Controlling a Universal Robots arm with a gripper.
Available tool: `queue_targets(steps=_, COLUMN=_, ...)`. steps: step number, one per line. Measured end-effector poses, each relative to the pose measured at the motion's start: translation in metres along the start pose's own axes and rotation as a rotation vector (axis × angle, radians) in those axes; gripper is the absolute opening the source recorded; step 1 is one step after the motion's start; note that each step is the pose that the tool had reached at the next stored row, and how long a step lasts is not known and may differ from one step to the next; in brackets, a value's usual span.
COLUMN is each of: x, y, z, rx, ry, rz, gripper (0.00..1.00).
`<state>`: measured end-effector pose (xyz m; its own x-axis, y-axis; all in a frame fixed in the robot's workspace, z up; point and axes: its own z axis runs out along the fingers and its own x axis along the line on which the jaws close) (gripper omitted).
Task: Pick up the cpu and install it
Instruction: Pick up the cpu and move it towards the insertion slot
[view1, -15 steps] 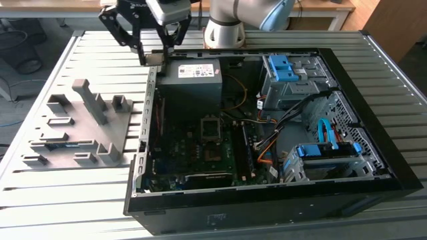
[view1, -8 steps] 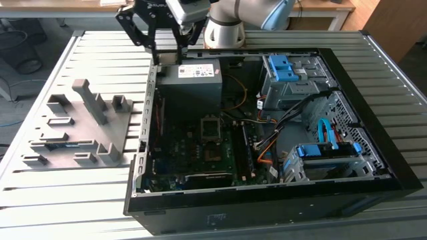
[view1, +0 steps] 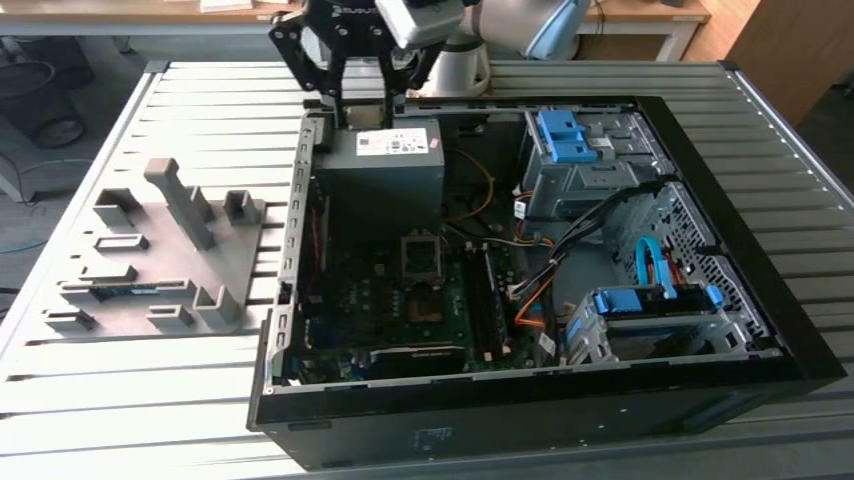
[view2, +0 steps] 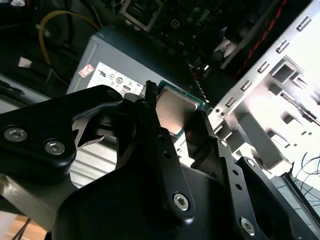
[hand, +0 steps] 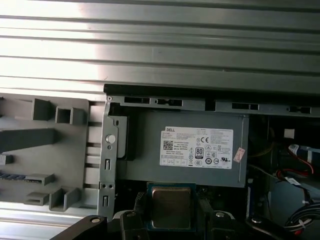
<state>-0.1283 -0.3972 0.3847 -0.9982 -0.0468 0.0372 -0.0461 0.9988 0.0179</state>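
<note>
I have the gripper (view2: 174, 107) clamped on the cpu (view2: 176, 111). In the second wrist view its two black fingers (view2: 150, 132) press on opposite edges of the chip, spread no wider than the chip itself. The pale metal top faces the camera, with a green edge showing along one side. In the first wrist view the cpu (hand: 171, 206) sits squarely between the fingers (hand: 206, 210), in front of the labelled face of the grey power supply (hand: 185, 150).

Reading the exterior view as a dial, the gripper (view1: 363, 95) hangs at about 11 o'clock, just above the power supply (view1: 384, 170). I cannot make out the chip itself from there.

The computer case (view1: 534, 425) lies open on its side on the slatted table (view1: 200, 420). Inside it:
- The power supply fills the 11 o'clock corner.
- The dark metal-framed socket (view1: 423, 252) sits on the board near the case's middle, at 6 o'clock from the power supply and well apart from the chip.
- Blue drive brackets sit at 1 o'clock (view1: 567, 135) and at 4 o'clock (view1: 647, 300), with black and orange cables running between them.

At 9 o'clock from the case, just beside its wall, a grey parts holder (view1: 174, 250) rests on the table. A narrow bluish strip (view1: 131, 290) lies in one of its slots, toward 8 o'clock.
</note>
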Motion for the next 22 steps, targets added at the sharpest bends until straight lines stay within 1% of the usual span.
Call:
queue_targets(steps=6, x=-0.0196, y=-0.0009, z=-0.0007, rx=0.0000, ry=0.0000, rz=0.000, gripper=0.47)
queue_targets(steps=22, x=-0.0661, y=-0.0031, z=-0.0023, rx=0.0000, ry=0.0001, rz=0.000, gripper=0.47)
